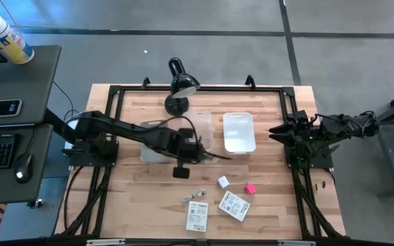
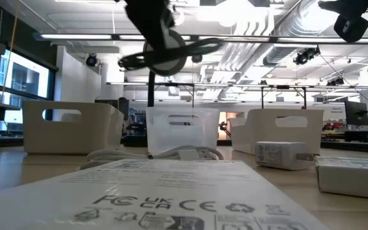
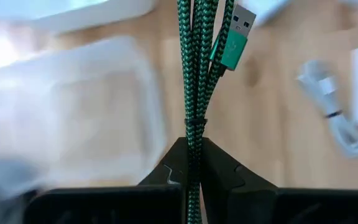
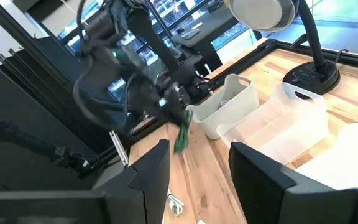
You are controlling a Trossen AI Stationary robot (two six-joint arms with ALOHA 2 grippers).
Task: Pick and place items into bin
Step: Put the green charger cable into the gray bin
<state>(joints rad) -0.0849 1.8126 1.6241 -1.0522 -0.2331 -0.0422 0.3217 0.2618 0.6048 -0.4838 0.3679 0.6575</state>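
Nearest the front edge of the worktop [image 1: 135,212], two white printed packets were noted lying flat, one [image 1: 197,216] beside the other [image 1: 234,205], with a coiled grey cord [image 1: 195,197] just behind them. A small white block [image 1: 223,182] and a tiny pink cube [image 1: 250,188] were recorded a little farther back, apart from each other, all resting on the wood. Above the middle of the worktop the left gripper [image 1: 198,152] was seen raised, pressed together on a green braided cable [image 3: 194,68]; in the left wrist view the cable's doubled strands were pinched between the two dark fingers [image 3: 166,174] and its USB plug hung free. In the low view the cable's loops [image 2: 165,54] were seen held well clear of the worktop, above the bins. Just behind and beside the gripper a clear bin [image 1: 204,123] was noted, with a white bin [image 1: 149,154] partly hidden under the left arm and a white bin [image 1: 239,132] to the right of the clear one. None of the loose items was seen inside the right-hand white bin. A black desk lamp [image 1: 180,85] stood at the far edge behind the bins. The right gripper [image 1: 282,131] was recorded at the worktop's right side, near the frame, held off the surface with its fingers [image 4: 154,174] spread and nothing between them.
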